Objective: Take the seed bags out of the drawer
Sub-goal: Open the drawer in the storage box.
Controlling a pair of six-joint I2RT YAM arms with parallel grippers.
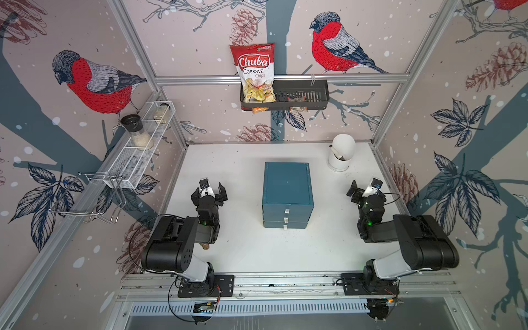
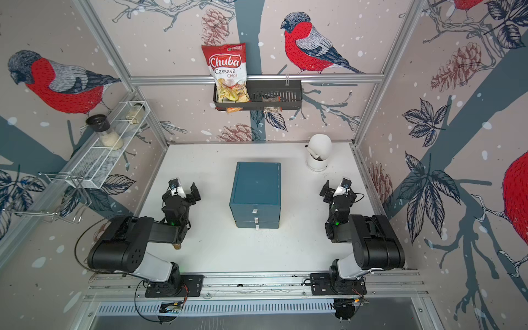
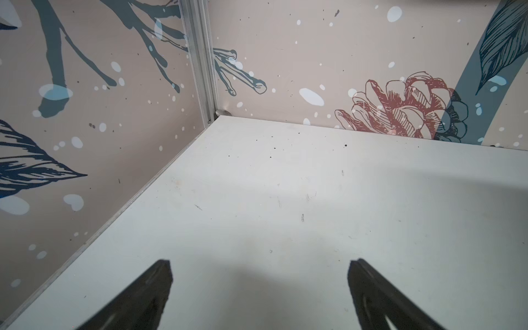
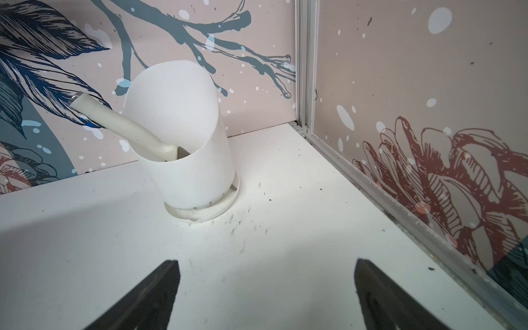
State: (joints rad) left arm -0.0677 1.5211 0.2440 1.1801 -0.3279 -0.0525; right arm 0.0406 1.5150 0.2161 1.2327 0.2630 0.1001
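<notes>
The teal drawer unit (image 1: 287, 183) looks matt, the white tabletop (image 1: 228, 160) scuffed (chips bag (image 1: 254, 65) glossy, frame (image 1: 200, 80) aluminium).

Both top views overlook the table (image 1: 243, 251); wrist views skim it closely.

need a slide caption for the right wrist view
Open right end effector above the white table, facing a white holder with a white-handled tool leaning in it.
</notes>
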